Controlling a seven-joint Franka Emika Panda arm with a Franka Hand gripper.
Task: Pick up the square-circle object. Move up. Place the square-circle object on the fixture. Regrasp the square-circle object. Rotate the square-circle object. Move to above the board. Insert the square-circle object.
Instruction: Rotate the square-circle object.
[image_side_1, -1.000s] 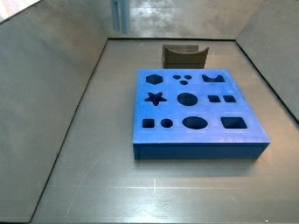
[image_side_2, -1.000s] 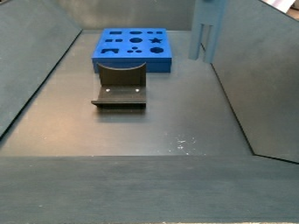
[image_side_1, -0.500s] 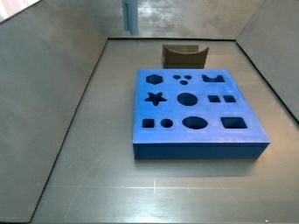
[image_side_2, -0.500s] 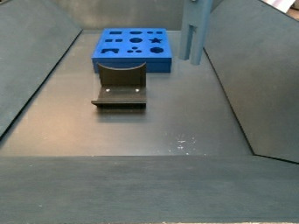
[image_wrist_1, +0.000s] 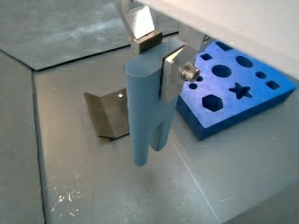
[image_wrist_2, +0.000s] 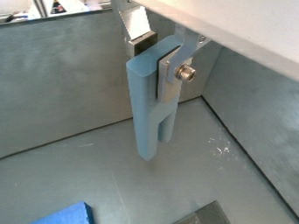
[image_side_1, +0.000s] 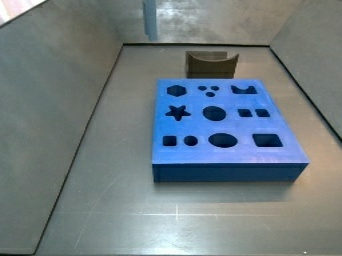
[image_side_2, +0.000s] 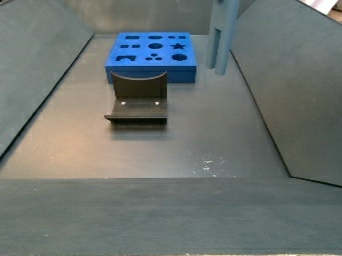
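Observation:
The gripper is shut on the upper end of the square-circle object, a slim light blue-grey peg that hangs upright above the floor; both wrist views show this grasp. In both side views only the peg shows, at the top edge; the fingers are out of frame there. The peg hangs beside the blue board and apart from it. The dark fixture stands on the floor next to the board, and it also shows in a side view.
Grey walls enclose the floor on all sides. The board and the fixture lie below the peg's level in a wrist view. A corner of the board shows in a wrist view.
The peg shifted sideways toward the board between one second and half a second ago. Since then it has hardly moved. The grasp is unchanged.

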